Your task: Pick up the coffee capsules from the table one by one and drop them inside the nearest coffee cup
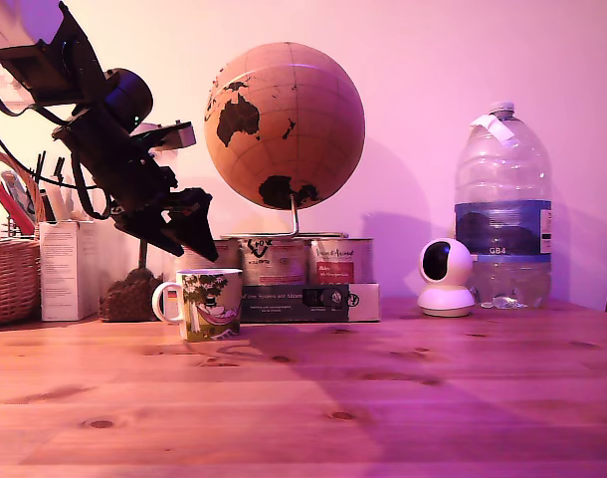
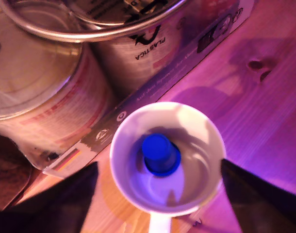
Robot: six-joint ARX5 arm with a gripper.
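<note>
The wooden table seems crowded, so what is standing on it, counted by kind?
White illustrated ceramic mug, blue capsule inside: 1
Printed round tins: 3 visible
Brown globe: 1
Clear plastic water bottle: 1
White round camera: 1
Wicker basket: 1
Total: 8

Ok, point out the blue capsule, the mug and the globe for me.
blue capsule (image 2: 160, 154), wrist view, on its flat upturned end, inside the mug.
mug (image 1: 212, 305), exterior view, on the illustrated side wall.
globe (image 1: 285, 124), exterior view, on the middle of the sphere.
</note>
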